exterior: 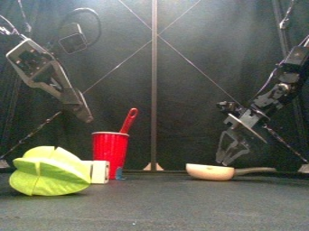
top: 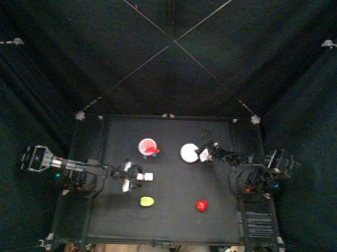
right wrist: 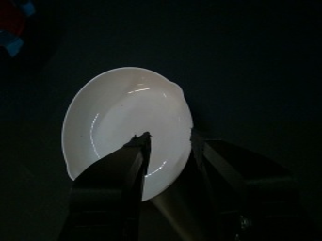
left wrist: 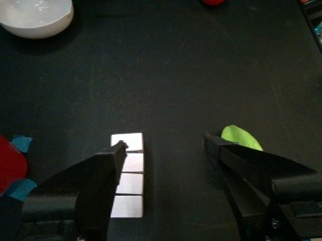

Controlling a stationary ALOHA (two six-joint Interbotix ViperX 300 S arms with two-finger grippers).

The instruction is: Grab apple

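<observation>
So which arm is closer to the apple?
Right, though only slightly. In the top view the apple sits near the table's front edge. The right gripper hovers over the white pan, straight behind the apple. The left gripper is off to the apple's side, above the white blocks.

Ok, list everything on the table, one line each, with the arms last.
apple: one, red, near the table's front edge, right of the middle, free of both grippers.
leaf-shaped thing: one, yellow-green, near the front edge, left of the apple.
cup: one, red, left of the middle, with a red utensil standing in it.
pan: one, white, right of the cup, under the right gripper.
blocks: four, white, flat on the table below the left gripper.
table: one, black.
left gripper: open, above the white blocks.
right gripper: slightly open, over the pan.
</observation>
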